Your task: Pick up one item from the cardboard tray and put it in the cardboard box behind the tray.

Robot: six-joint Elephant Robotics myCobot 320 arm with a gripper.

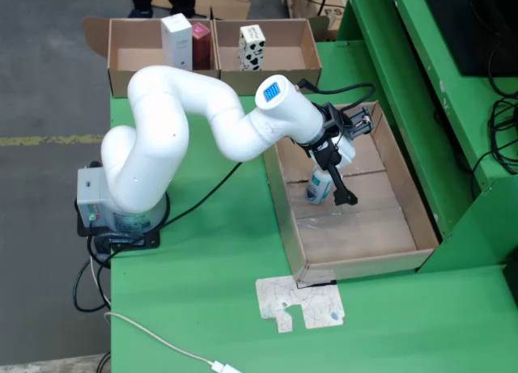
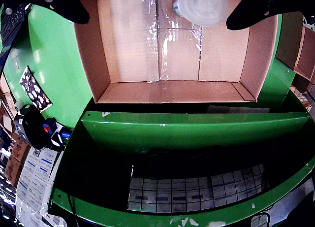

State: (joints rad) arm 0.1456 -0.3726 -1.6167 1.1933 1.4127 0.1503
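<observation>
Grey concrete floor borders a green-painted table [image 1: 210,292] with a raised green ledge on the right of the fixed view. On it, the white jointed robot arm [image 1: 170,122] rises from its grey base and bends toward the long shallow brown cardboard tray [image 1: 405,195], whose taped floor is bare apart from one item. Behind the tray stands a brown cardboard box [image 1: 129,45] with two compartments: a tall white carton [image 1: 176,40] and a dark red carton [image 1: 201,45] in the left one, a white carton with black spots [image 1: 252,47] in the right one. Any printing on these cartons is too small to read. A flat white cardboard cutout [image 1: 301,303] lies on the table in front of the tray.

The black pincer [image 1: 333,179] points down into the tray, its fingers [image 2: 256,10] spread wide on either side of the small white bottle with a blue label [image 1: 318,187]; they do not touch it. The bottle stands on the tray floor roughly upright, long axis near vertical, its round translucent cap [image 2: 203,5] facing the wrist camera. Its label text cannot be read.
</observation>
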